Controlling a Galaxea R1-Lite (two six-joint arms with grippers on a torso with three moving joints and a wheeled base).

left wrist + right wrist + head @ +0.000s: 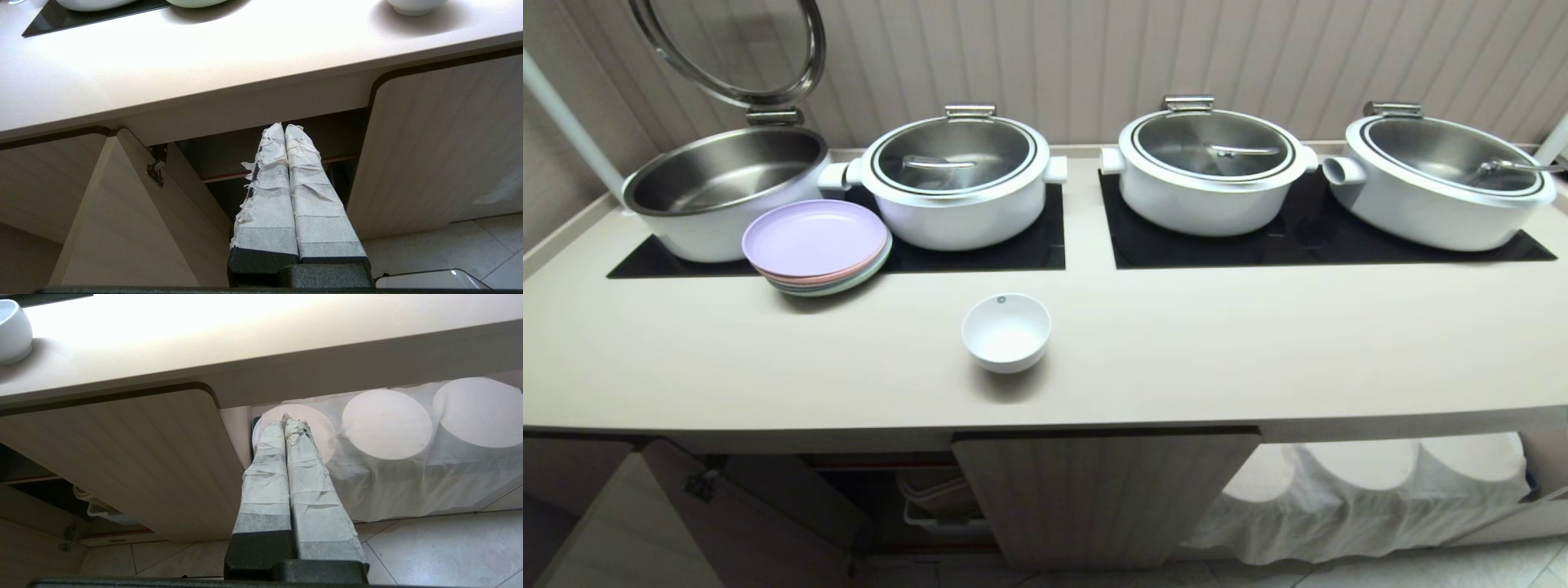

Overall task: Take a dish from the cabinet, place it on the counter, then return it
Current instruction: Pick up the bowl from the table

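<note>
My left hand (284, 127) hangs below the table (1176, 359) edge, fingers pressed together on nothing, pointing into the open cabinet (261, 163). The dish (1005, 331) sits upright on the table, above and ahead of that hand, off toward my right hand (284, 418), which is also closed and empty beside the shut door. I judge the left slightly nearer; being round, the dish offers no long axis.

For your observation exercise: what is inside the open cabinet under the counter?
Inside the cabinet, behind its swung-open door, a dark interior shows red-edged shelves and pale stacked items, too shadowed to identify. The closed door hides the rest.
</note>
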